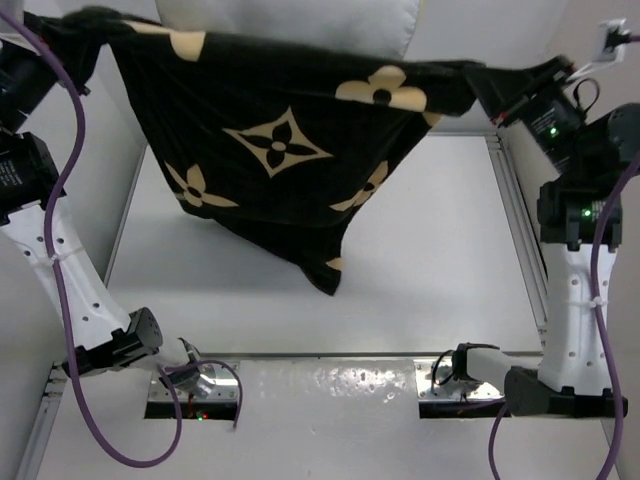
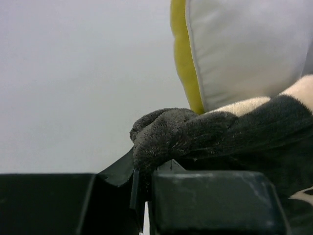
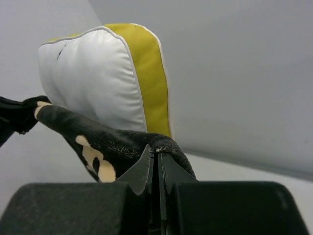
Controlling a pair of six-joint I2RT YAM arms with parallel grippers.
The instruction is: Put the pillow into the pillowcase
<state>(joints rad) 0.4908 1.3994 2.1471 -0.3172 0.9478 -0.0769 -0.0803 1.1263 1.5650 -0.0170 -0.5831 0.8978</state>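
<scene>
The pillow (image 1: 290, 22) is at the far side. Its top pokes up past the open edge of the pillowcase (image 1: 290, 170). I cannot tell if its bottom is inside. The case hangs limp over the table (image 1: 430, 260), so I think most of the job is left. My 2 pincers, the left gripper (image 2: 144, 178) and the right gripper (image 3: 157, 161), each pinch 1 top corner.

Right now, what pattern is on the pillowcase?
The pillowcase is black with tan flowers and a diamond star, clearest in the top external view.
</scene>
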